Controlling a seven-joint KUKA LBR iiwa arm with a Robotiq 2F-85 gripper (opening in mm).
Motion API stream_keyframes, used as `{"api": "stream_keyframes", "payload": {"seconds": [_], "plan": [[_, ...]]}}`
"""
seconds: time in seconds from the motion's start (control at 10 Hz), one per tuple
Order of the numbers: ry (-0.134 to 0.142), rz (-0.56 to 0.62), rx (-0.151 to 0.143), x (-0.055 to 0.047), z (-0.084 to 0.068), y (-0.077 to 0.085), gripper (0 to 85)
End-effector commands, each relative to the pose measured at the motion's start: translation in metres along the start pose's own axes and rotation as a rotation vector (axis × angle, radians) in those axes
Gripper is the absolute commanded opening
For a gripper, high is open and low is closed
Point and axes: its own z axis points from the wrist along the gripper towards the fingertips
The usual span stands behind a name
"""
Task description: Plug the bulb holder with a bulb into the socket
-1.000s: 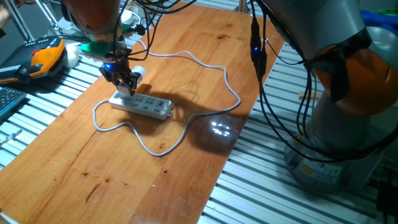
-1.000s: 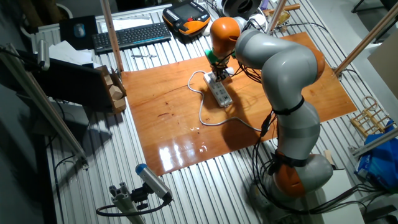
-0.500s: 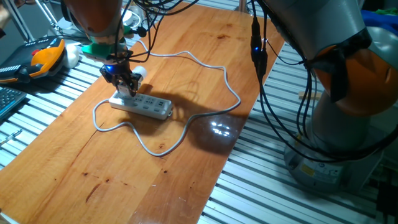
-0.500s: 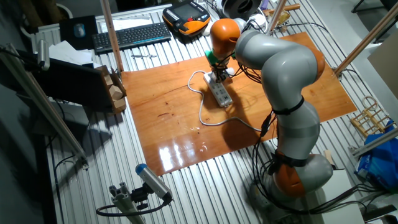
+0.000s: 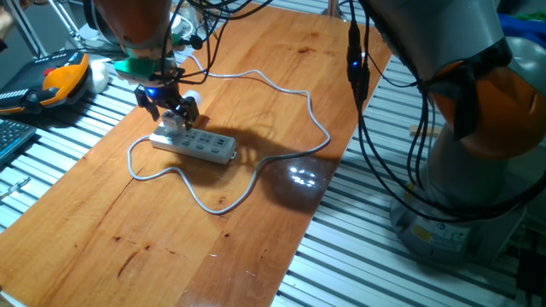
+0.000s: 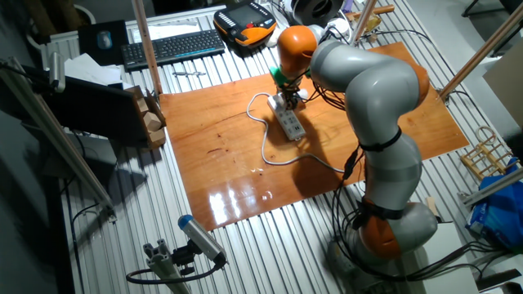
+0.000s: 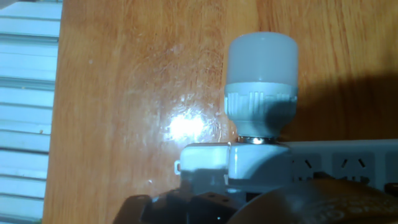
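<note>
The gripper (image 5: pixel 171 112) stands just above the end of the socket (image 5: pixel 194 144) with fingers apart and nothing held, judged released because the bulb holder (image 7: pixel 249 163) sits seated in that end outlet, its bulb (image 7: pixel 262 78) projecting sideways over the wooden table (image 5: pixel 281 77).

We see a table (image 5: pixel 281 77) of warm orange-brown wood, smooth and varnished, with glossy patches reflecting light. The bulb (image 7: pixel 261 59) has a matt, frosted white dome and a ribbed white plastic collar above a thin shiny metal ring. The bulb holder (image 7: pixel 249 167) and the socket (image 5: pixel 198 146) look like smooth white plastic. The cable (image 5: pixel 294 101) looks like pale grey, smooth plastic.
</note>
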Motion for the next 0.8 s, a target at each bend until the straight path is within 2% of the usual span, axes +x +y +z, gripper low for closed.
{"api": "stream_keyframes", "payload": {"seconds": [0.0, 0.1, 0.3, 0.4, 0.7], "plan": [[0.005, -0.006, 0.01, -0.001, -0.008, 0.002, 85.0], [0.005, -0.006, 0.022, 0.0, -0.017, 0.004, 85.0], [0.03, -0.017, 0.039, -0.002, -0.029, 0.006, 85.0], [0.032, -0.027, 0.04, -0.002, -0.031, 0.006, 85.0], [0.011, -0.064, 0.048, -0.007, -0.04, 0.005, 85.0]]}}
